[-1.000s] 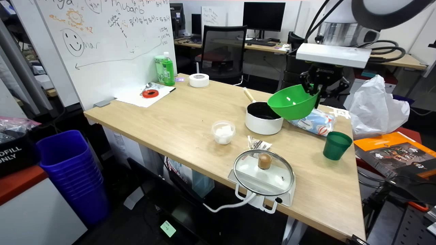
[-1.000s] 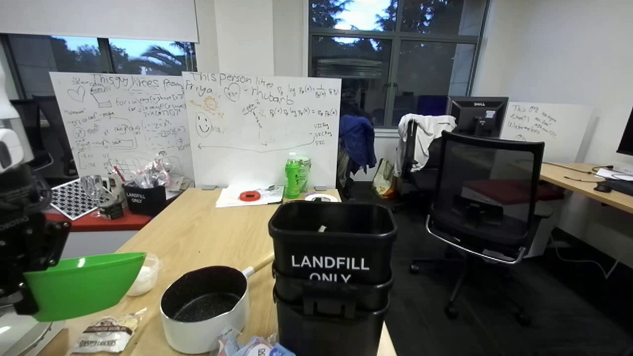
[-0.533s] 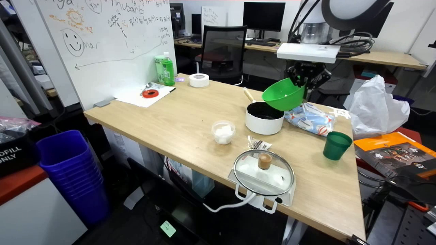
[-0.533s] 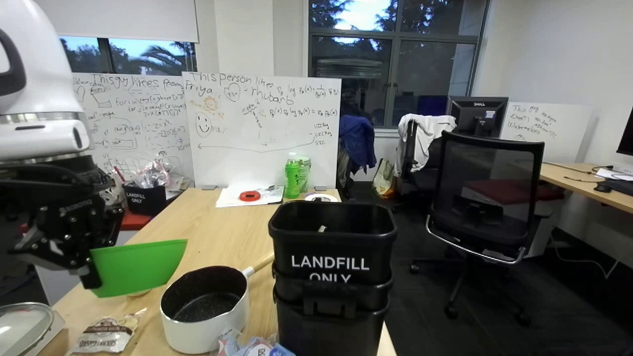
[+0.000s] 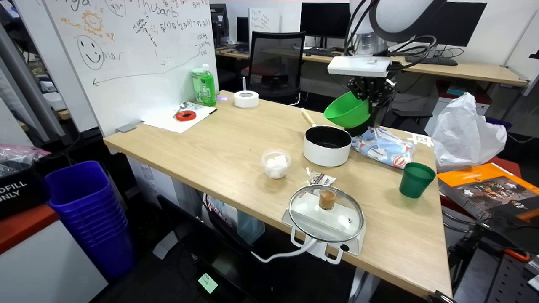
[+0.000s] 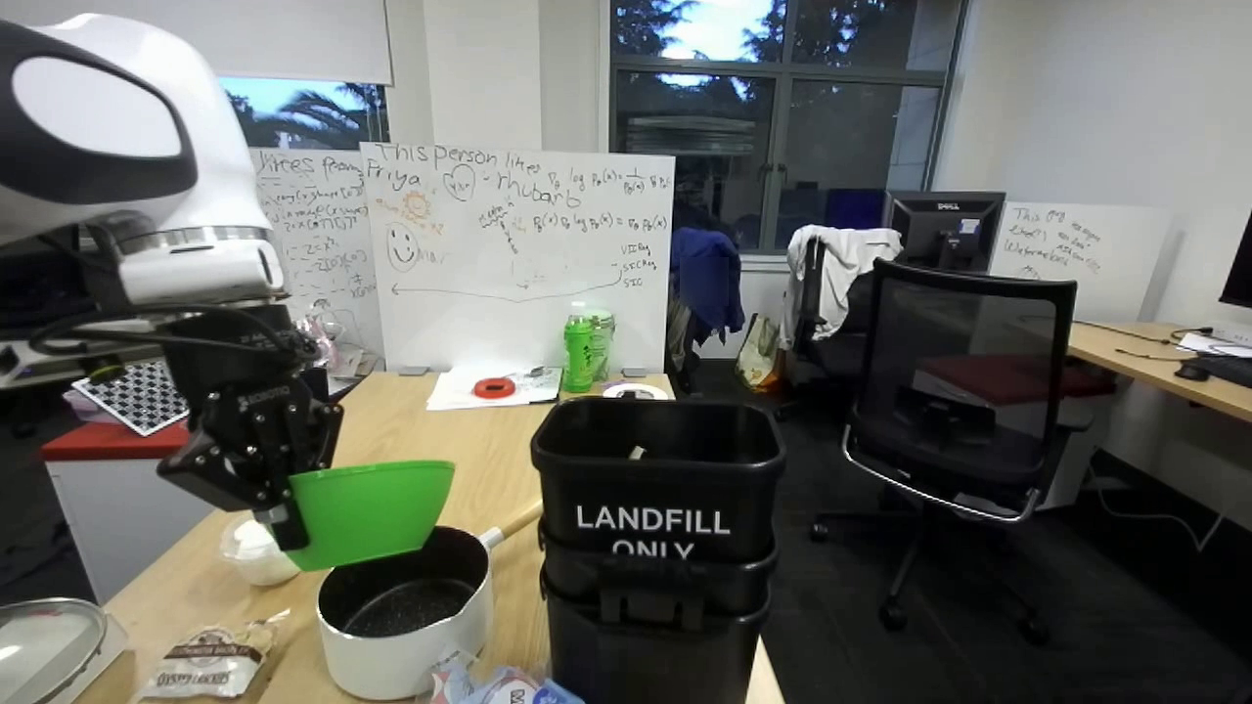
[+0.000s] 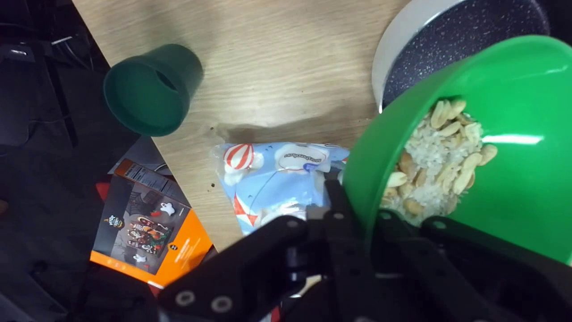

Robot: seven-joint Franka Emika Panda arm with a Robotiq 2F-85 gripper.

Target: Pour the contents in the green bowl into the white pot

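- nearest is the gripper (image 7: 361, 210), the only one here. in the wrist view it pinches the green bowl (image 7: 523, 179) by its wall, with one finger inside and one outside.
- the bowl hangs in the air, and its held side dips a bit lower than its far side.
- nuts (image 7: 467, 172) and white bits (image 7: 431, 150) lie heaped in the bowl, close to the held side.
- in an exterior view the white pot (image 6: 386, 665) stands on the table (image 6: 440, 450), lower than the gripper and over on the bowl's side. the bowl covers part of the pot's far edge, but i can't tell if the whole bowl is above it.
- the pot is longest along its handle (image 5: 308, 117), which is on the other side of the pot from the gripper.
- to pour, i think the bowl must tip the other way, with its low lip over the pot, or food could land on the table or on the blue bag (image 7: 286, 174) just beside the pot.
- the dark green cup (image 5: 414, 183) is farther off.
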